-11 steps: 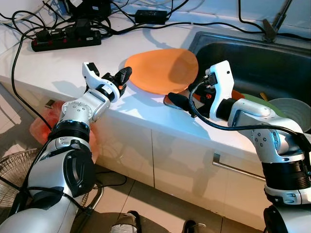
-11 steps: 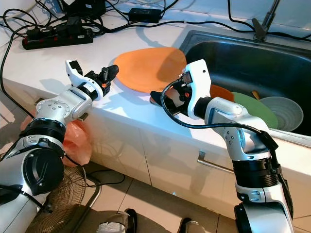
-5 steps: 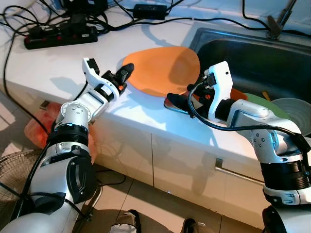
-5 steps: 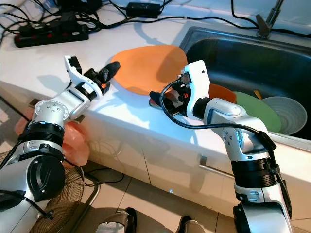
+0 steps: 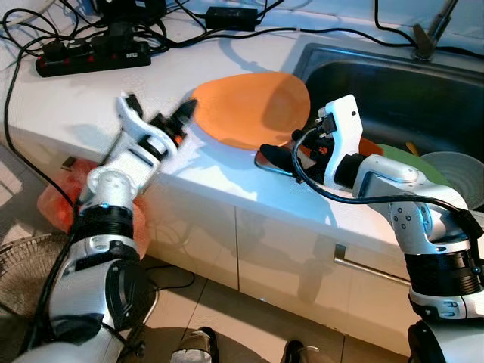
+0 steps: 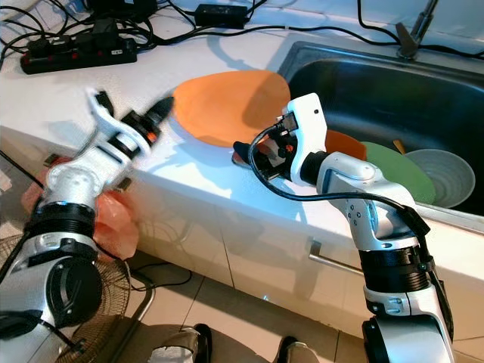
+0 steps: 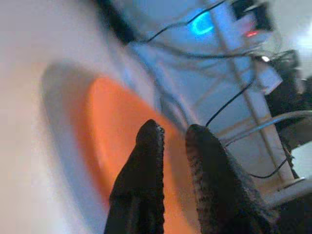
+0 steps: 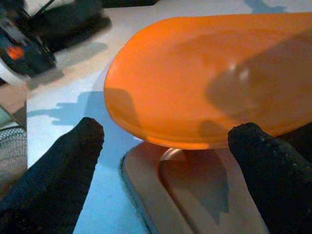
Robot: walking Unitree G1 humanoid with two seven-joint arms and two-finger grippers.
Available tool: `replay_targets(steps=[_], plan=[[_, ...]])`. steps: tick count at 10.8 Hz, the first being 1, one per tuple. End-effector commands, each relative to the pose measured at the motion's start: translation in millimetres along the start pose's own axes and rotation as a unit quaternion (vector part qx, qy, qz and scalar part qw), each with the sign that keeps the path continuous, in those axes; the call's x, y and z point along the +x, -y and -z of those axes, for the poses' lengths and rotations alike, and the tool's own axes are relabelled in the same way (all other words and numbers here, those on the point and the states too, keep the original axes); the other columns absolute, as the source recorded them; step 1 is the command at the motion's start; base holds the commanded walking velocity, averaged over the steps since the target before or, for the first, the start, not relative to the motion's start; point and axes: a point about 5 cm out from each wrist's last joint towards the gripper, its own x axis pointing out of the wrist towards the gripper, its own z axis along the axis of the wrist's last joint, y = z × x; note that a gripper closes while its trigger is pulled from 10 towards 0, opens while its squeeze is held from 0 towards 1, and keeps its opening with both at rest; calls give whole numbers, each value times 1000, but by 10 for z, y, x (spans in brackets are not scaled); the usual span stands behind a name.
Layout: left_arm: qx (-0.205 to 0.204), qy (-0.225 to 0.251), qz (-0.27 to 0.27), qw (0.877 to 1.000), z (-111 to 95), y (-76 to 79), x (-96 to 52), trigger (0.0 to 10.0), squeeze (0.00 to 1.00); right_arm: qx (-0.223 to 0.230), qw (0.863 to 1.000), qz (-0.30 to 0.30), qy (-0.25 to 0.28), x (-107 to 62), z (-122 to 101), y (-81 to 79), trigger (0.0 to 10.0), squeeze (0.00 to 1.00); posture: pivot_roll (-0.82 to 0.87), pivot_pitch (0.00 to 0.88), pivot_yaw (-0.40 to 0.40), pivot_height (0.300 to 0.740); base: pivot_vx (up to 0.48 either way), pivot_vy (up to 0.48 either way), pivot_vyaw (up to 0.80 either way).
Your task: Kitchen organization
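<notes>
- Counter: white, and it carries our landmark, the orange plate, which lies flat just left of the sink
- Sink: right of the plate, holding a green plate, a grey bowl and a darker orange dish tucked behind our right arm
- Plate: we judge the step in hand is lifting it, so we should get one finger under its near rim and keep it level as it comes off the counter
- Power strip: behind the plate to the left, with cables that a wide swing could snag
- Brown tray: touching the plate's near edge and partly under it, so it blocks a low approach
- Right gripper: spread wide and empty at the plate's near rim, above the tray
- Left gripper: blurred at the plate's left edge, fingers nearly together, gripping nothing
</notes>
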Motion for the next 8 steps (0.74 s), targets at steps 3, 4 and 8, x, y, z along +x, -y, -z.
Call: replay_targets(steps=[3, 4, 8], plan=[[85, 40, -31, 995, -205, 113, -101, 10000, 1000, -5, 1000, -9, -3, 25, 10, -27, 10000, 0, 62, 155, 49, 740, 0, 0, 0], [107, 54, -46, 992, -254, 117, -128, 10000, 1000, -5, 1000, -9, -2, 29, 9, -29, 10000, 0, 70, 156, 48, 740, 0, 0, 0], [-1, 21, -176, 984, -192, -16, -71, 10000, 1000, -5, 1000, -9, -4, 28, 11, -43, 10000, 0, 65, 166, 53, 740, 0, 0, 0]])
